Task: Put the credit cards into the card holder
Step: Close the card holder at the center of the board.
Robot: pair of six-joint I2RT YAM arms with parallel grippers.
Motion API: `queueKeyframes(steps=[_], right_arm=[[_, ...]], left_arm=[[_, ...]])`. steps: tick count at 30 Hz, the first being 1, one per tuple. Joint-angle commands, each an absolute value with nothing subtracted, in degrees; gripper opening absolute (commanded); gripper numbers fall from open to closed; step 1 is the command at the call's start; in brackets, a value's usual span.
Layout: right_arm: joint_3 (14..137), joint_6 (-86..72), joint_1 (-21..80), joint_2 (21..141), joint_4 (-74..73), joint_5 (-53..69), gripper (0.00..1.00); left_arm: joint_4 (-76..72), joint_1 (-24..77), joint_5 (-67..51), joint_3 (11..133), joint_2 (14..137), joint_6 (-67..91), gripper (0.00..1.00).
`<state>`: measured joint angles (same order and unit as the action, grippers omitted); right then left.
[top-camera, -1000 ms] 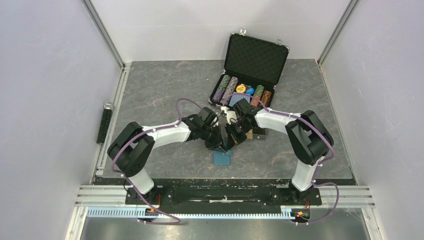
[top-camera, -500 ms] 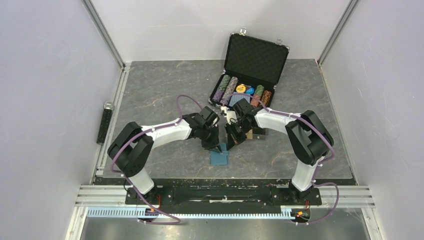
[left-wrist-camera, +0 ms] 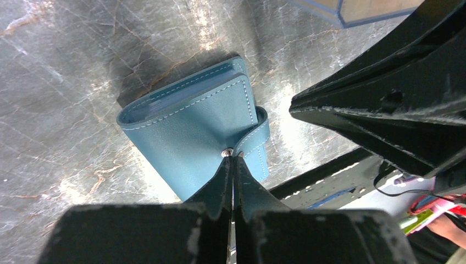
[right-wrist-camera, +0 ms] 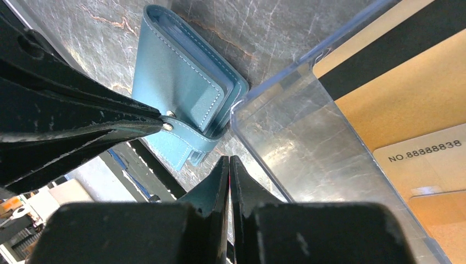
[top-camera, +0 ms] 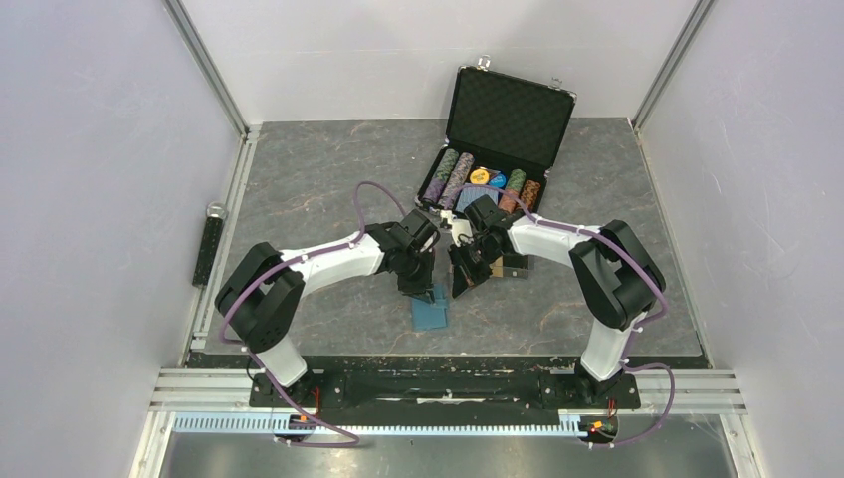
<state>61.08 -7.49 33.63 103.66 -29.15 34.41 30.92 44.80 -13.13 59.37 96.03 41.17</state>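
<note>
- We see the left gripper (left-wrist-camera: 233, 160) closed tight. Its tips pinch the snap tab (left-wrist-camera: 254, 135) of the card holder (left-wrist-camera: 192, 132), right by the stud.
- Card holder: teal, folded shut, on the table (left-wrist-camera: 66, 82) near the middle, btwn the two grippers. Can't tell if it lies flat or is tipped up a bit.
- Right gripper (right-wrist-camera: 229, 162) is closed too, w/ nothing btwn its fingers. It hangs just beside the holder's tab end and the corner of a clear tray (right-wrist-camera: 308, 143).
- An orange-gold credit card (right-wrist-camera: 406, 93) w/ a black stripe shows through that tray, outside the holder.
- Far side of the table: an open black case (top-camera: 508, 115) w/ rows of poker chips (top-camera: 453, 174).
</note>
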Motion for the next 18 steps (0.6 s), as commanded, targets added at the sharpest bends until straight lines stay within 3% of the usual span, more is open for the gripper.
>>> queueKeyframes(steps=[1,18], right_arm=[[63.21,-8.55,33.21,101.22,-27.27,33.40,0.04],[61.61,-16.59,35.13,103.73,-16.90,42.02,0.00]], left_arm=[[34.11,46.07,-9.36,62.15,96.97,37.29,0.02],[36.56,47.81,-6.12,63.37,98.55,36.51,0.02]])
